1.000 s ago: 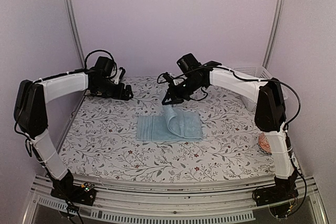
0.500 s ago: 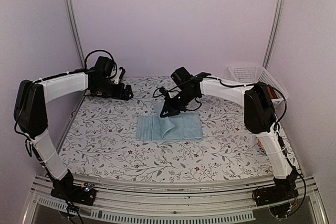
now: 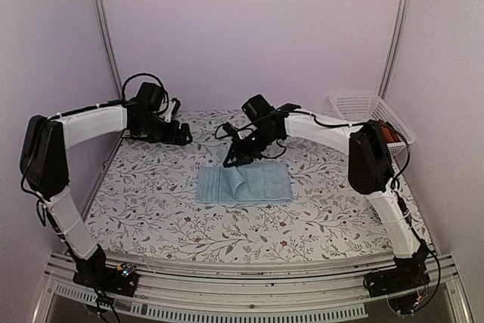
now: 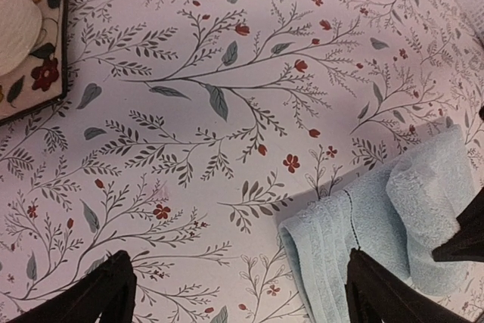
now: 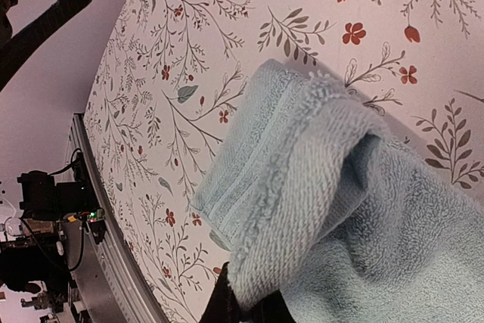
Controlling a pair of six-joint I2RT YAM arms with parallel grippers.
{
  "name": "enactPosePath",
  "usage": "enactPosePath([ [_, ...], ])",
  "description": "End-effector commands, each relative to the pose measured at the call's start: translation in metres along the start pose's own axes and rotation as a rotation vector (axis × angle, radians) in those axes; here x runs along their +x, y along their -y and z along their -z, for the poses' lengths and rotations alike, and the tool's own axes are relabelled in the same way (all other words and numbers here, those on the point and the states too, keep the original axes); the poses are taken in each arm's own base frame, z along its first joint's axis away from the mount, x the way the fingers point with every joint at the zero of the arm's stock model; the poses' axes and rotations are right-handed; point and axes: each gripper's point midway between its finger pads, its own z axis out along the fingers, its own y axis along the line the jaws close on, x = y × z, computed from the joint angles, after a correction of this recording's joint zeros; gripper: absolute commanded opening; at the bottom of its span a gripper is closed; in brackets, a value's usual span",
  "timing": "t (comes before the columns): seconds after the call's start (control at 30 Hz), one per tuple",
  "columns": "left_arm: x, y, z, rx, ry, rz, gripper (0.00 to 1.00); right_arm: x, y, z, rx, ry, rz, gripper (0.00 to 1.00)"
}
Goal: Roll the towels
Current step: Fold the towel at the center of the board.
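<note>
1. Top external: the light-blue towel [image 3: 261, 185] lies mid-surface [image 3: 151, 202], one edge folded over. The right gripper [image 3: 230, 160] is at that fold, and the left gripper [image 3: 184, 136] is well apart, far left.
2. Left wrist: the left gripper's fingers [image 4: 106, 293] stand wide apart, holding nothing.
3. Right wrist: the right gripper is clamped on the towel's lifted edge.

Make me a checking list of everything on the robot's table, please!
Surface: table, floral cloth, lying flat.
Job's things: one light blue towel mid-table, an edge folded over, not yet rolled.
Clutter: white basket at far right; patterned square with something white on it.
Grippers: left gripper jaws open, apart from the towel; right gripper jaws shut on the towel's lifted edge.
Cables: black cables looping at both wrists.
Surroundings: pale walls, metal posts.
</note>
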Motion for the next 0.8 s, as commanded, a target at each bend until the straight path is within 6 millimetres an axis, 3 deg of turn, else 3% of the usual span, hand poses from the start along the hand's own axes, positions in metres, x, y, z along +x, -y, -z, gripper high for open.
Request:
enactPosePath([
  [0.0,0.002,-0.001,-0.004,0.004,-0.007,0.007,0.97,0.0,-0.012,-0.008,-0.047,-0.011,0.027,0.02],
  [0.2,0.004,-0.001,-0.007,0.003,-0.015,0.014,0.97,0.005,-0.012,-0.016,-0.052,-0.026,0.039,0.08],
  [0.23,0.005,-0.001,-0.008,0.003,-0.019,0.013,0.97,0.005,-0.013,-0.017,-0.056,-0.025,0.041,0.11],
  [0.3,0.007,-0.002,-0.009,0.003,-0.022,0.016,0.97,0.004,-0.016,-0.018,-0.074,-0.024,0.049,0.3],
  [0.57,0.011,0.0,-0.011,0.01,-0.03,0.023,0.97,-0.011,-0.046,0.0,-0.168,0.032,0.185,0.48],
  [0.67,0.01,0.004,-0.01,0.023,-0.028,0.014,0.97,-0.014,-0.034,0.013,-0.117,0.042,0.183,0.53],
  [0.77,0.008,0.017,-0.009,0.056,-0.022,-0.009,0.97,-0.016,0.0,0.036,0.003,0.07,0.166,0.61],
])
